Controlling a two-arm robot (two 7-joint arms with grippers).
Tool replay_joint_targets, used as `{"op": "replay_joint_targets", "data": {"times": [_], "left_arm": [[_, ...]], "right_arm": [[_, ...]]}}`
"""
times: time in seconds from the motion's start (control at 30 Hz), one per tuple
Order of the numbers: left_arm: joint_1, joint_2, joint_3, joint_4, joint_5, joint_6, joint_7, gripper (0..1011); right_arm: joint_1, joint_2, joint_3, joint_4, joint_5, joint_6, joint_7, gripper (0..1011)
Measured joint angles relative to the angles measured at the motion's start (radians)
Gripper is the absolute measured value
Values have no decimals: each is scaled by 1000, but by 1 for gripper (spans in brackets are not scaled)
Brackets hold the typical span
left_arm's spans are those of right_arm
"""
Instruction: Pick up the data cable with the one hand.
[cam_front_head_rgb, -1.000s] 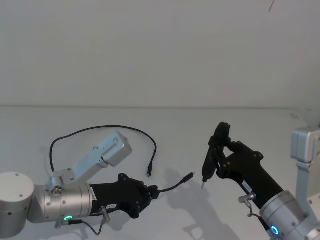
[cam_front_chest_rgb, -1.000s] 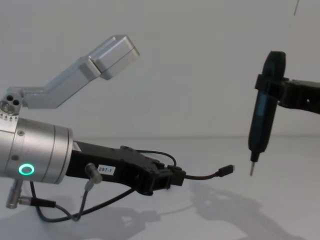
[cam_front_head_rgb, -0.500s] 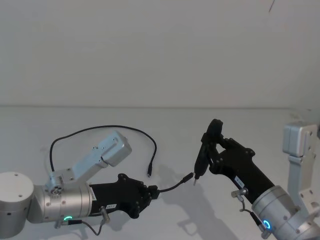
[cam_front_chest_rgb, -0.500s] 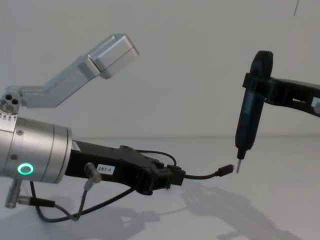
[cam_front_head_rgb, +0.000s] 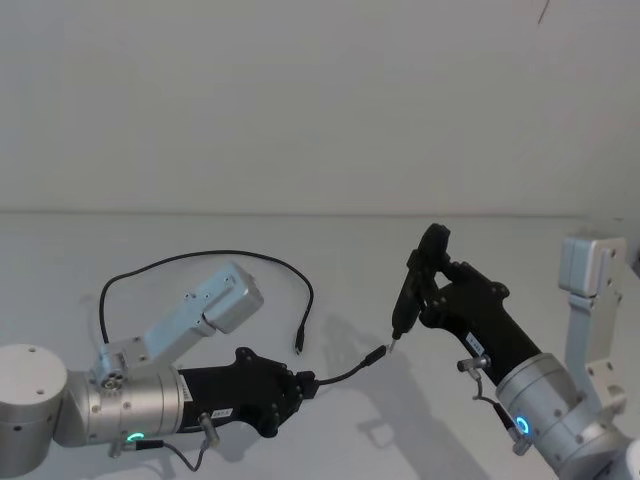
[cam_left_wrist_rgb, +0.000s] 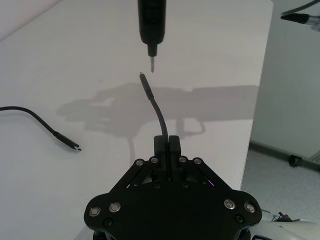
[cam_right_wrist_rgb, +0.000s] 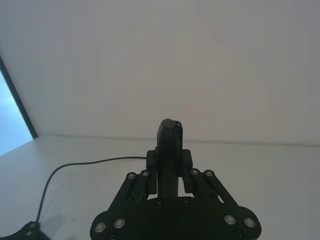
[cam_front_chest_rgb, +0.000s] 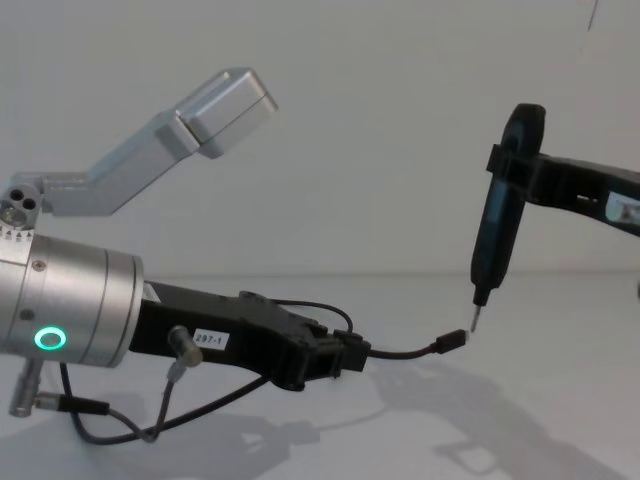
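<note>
The data cable (cam_front_head_rgb: 200, 257) is a thin black cord looped on the white table, with one plug (cam_front_head_rgb: 298, 348) lying flat. My left gripper (cam_front_head_rgb: 305, 385) is shut on the cable close to its other end. That end sticks out past the fingers, and its plug (cam_front_chest_rgb: 455, 340) hangs in the air. In the left wrist view the cable (cam_left_wrist_rgb: 159, 112) rises from between the shut fingers (cam_left_wrist_rgb: 167, 145). My right gripper (cam_front_head_rgb: 425, 298) is shut on a slim black pointed tool (cam_front_chest_rgb: 498, 235). The tool's tip (cam_front_chest_rgb: 474, 322) hovers just above the raised plug.
A grey camera bracket (cam_front_head_rgb: 215, 305) stands over the left wrist, and another (cam_front_head_rgb: 590, 290) is on the right arm. The table's edge (cam_left_wrist_rgb: 255, 115) runs near the left gripper, with floor beyond. A plain white wall stands behind the table.
My right gripper has carried the pointed tool leftward, bringing its tip right over the raised plug. The left gripper and the cable have stayed put.
</note>
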Motion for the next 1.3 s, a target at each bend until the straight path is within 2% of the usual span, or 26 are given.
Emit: {"op": "replay_joint_targets", "data": {"times": [0.4, 1.3], "left_arm": [[0, 0, 0, -1, 0, 0, 0, 47], [0, 0, 0, -1, 0, 0, 0, 47]], "right_arm": [[28, -22, 7, 53, -23, -19, -10, 279], [30, -48, 5, 64, -50, -4, 2, 279]]}}
